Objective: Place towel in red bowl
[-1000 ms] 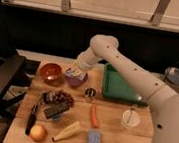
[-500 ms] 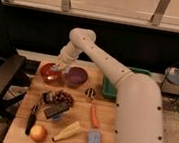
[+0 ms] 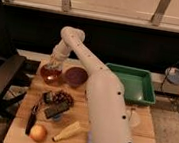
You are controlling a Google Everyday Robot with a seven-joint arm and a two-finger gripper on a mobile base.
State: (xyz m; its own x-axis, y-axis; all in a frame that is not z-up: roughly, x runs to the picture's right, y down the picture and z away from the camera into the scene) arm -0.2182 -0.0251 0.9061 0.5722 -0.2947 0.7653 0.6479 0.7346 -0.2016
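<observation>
Robot arm reaches over the red bowl [image 3: 50,74] at the far left of a wooden table [image 3: 24,108].

The gripper [image 3: 55,62] hangs just above the bowl's rim; whether its jaws are spread or pinching the towel cannot be told, and the towel itself cannot be made out. A purple bowl [image 3: 75,76] sits just beside the red one, a green tray [image 3: 133,83] to the right. Nearer the camera lie an onion [image 3: 38,132], a corn cob [image 3: 68,131] and grapes [image 3: 64,98].
</observation>
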